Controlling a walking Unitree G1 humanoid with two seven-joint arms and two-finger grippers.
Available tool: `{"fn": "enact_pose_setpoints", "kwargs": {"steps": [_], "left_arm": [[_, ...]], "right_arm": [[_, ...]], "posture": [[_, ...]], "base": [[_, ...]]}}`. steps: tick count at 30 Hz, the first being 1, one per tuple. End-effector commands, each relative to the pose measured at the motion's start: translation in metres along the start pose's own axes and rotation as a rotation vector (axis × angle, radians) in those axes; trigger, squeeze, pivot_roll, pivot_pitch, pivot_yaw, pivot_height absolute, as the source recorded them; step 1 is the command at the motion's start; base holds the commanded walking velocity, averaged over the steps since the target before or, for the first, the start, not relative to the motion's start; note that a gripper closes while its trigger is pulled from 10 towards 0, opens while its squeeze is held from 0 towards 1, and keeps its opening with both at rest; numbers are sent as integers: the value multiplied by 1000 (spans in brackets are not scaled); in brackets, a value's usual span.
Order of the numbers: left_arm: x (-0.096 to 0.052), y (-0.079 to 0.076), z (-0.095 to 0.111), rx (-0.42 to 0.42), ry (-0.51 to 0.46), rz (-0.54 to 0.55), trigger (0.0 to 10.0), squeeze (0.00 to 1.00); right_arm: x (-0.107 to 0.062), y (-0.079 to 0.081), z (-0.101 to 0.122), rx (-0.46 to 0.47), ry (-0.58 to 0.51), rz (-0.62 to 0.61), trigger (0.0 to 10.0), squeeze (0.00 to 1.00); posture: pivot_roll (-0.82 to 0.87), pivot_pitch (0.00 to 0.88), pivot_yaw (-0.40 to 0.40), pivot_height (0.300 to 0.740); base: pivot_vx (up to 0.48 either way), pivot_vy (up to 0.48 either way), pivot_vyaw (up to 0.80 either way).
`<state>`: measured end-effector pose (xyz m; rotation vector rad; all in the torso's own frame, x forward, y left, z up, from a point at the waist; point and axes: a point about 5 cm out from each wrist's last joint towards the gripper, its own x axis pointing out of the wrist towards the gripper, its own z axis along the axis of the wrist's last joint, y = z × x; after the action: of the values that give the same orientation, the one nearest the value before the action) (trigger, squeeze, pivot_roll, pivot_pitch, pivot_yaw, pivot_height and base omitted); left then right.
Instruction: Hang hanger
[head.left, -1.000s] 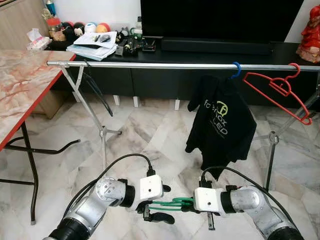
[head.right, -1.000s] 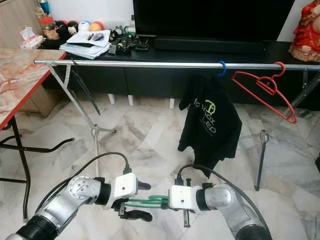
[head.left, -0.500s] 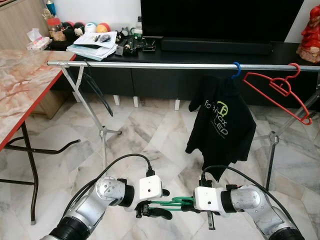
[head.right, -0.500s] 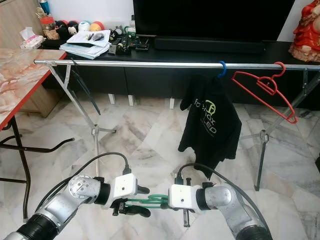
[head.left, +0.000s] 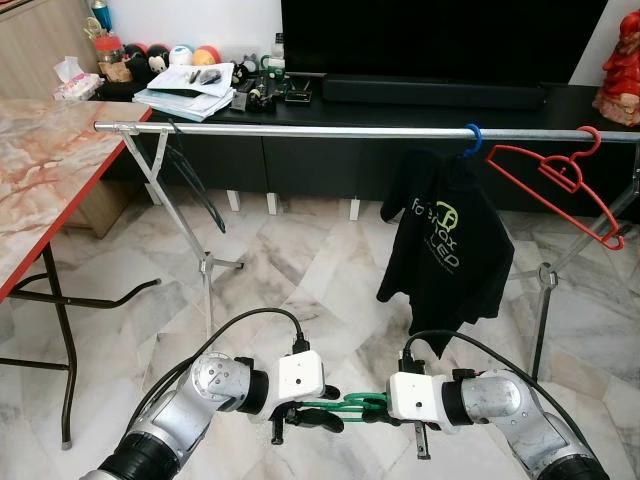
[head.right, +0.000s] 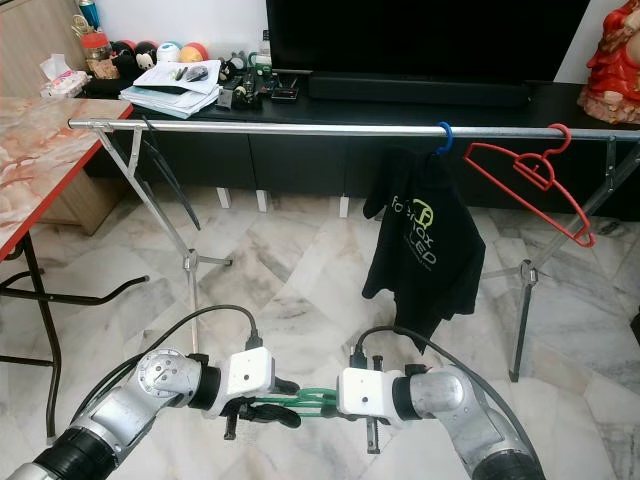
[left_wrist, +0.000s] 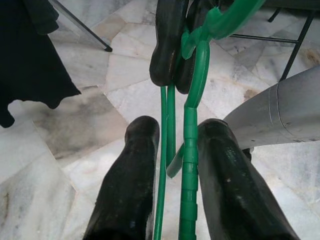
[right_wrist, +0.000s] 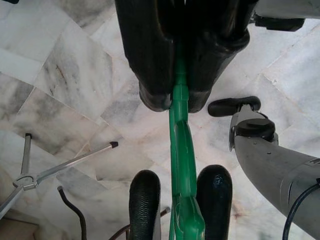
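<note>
green plastic is gripped low in front of the robot: a green hanger (head.left: 350, 407) is held level between the two grippers, above the marble floor (head.left: 290, 270). the left gripper (head.left: 312, 420) is still open around one end of it, the bars loose between its black fingers (left_wrist: 135, 170) in the left wrist view. the right gripper (right_wrist: 176, 100) is clamped on the other end, its fingers (right_wrist: 150, 55) pressed against the green bar from both sides. the two grippers are seen nose to nose, just apart.

beyond them a steel rail (head.left: 300, 130) is stretched across the room on folding legs. a black shirt (head.left: 447, 255) is hung from it by a blue hook (head.left: 472, 138), and just beside that, towards the robot's right, a red hanger (head.left: 555, 180) is hooked on the rail, tilted. a dark hanger (head.left: 195, 185) is hung near the rail's left end. a marble-topped table (head.left: 45, 170) is set at the left. farthest back, a black cabinet (head.left: 420, 100) with papers (head.left: 185, 90), toys and a tv is seen.
</note>
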<state>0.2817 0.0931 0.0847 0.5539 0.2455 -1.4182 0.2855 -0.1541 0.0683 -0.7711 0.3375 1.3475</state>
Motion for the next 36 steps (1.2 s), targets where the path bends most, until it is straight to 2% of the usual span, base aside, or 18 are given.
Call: {"fn": "enact_pose_setpoints", "kwargs": {"steps": [1, 21, 22, 23, 24, 36], "left_arm": [[0, -1, -4, 0, 21, -12, 0, 0], [-1, -2, -2, 13, 10, -30, 0, 0], [-1, -3, -2, 13, 10, -31, 0, 0], [-1, -3, -2, 13, 10, -31, 0, 0], [-1, -3, -2, 14, 11, -32, 0, 0], [-4, -3, -8, 49, 63, -44, 0, 0]], "right_arm": [[-2, -1, 5, -15, -20, -5, 10000, 0], [1, -1, 6, 0, -26, -9, 10000, 0], [1, -1, 6, 6, -30, -7, 10000, 886], [1, -1, 6, 6, -30, -7, 10000, 886], [0, -1, 6, 14, -35, -4, 10000, 1000], [-1, 5, 0, 19, -3, 47, 10000, 1000]], "posture": [[-46, 138, 36, 740], [-42, 138, 33, 740], [-42, 138, 33, 740], [-42, 138, 33, 740], [-41, 138, 33, 740], [-43, 137, 33, 740]], "base": [[0, 0, 0], [0, 0, 0], [0, 0, 0], [0, 0, 0], [0, 0, 0], [0, 0, 0]]}}
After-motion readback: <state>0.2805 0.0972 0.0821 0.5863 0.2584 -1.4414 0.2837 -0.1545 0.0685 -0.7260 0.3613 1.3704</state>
